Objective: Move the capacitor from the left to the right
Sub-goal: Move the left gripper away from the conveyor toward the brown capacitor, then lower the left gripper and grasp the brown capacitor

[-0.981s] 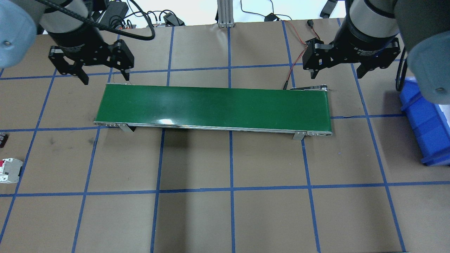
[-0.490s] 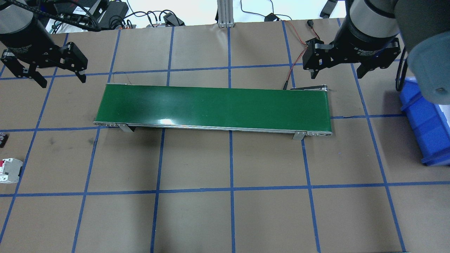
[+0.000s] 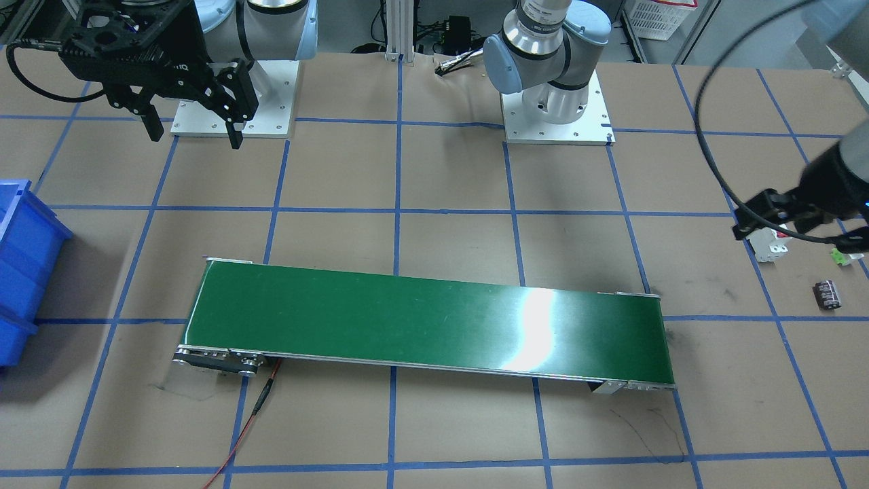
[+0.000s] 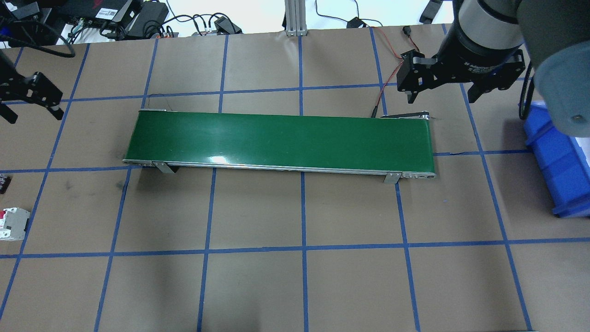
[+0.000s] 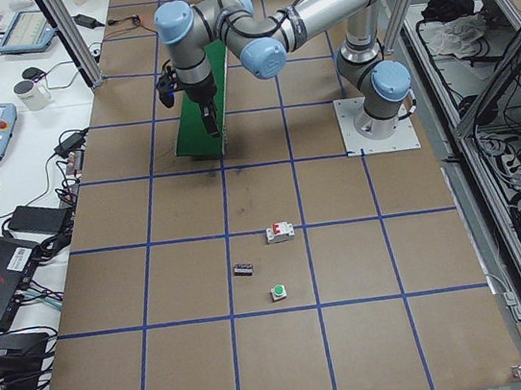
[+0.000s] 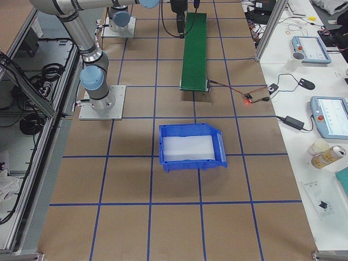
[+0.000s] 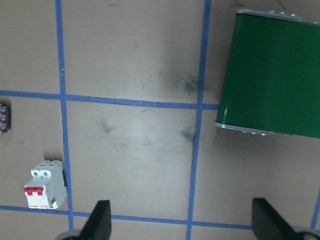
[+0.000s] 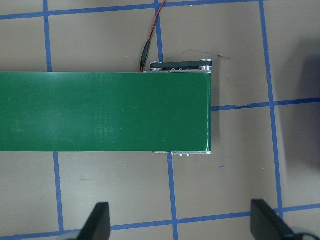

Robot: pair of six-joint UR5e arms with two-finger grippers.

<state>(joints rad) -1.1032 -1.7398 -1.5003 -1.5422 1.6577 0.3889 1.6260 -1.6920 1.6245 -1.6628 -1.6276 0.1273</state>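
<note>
Capacitor: you'll find the capacitor (image 3: 827, 296) lying on its side on the bench (image 4: 350, 212) at the robot's left end, near the circuit breaker (image 3: 770, 244) and the push button (image 3: 845, 257), well apart from the conveyor (image 4: 281, 143).
Left gripper: the left gripper (image 3: 801, 234) is spread wide, holding nothing, up over the bare table between the conveyor and the breaker and clear of the capacitor.
Right gripper: your right gripper (image 4: 442, 97) is also wide and holding nothing, above the conveyor's right end.
</note>
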